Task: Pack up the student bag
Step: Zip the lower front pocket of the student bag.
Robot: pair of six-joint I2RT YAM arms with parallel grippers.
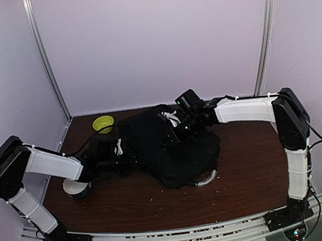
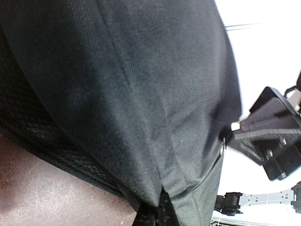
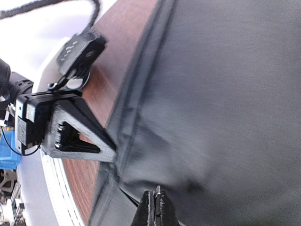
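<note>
The student bag (image 1: 179,153), a large black fabric backpack, lies in the middle of the brown table with its grey curved handle (image 1: 206,179) at the near side. My left gripper (image 1: 131,156) is at the bag's left edge. In the left wrist view its fingers (image 2: 157,214) are shut on a fold of the black fabric (image 2: 141,94). My right gripper (image 1: 177,131) is on the bag's raised top. In the right wrist view it (image 3: 154,202) is shut on the bag's fabric (image 3: 225,94), with a small silvery bit between the tips.
A green bowl (image 1: 103,124) sits at the back left of the table (image 1: 254,168). A white round container (image 1: 75,188) stands under my left forearm. White walls close in the back and sides. A metal rail (image 1: 180,234) runs along the near edge.
</note>
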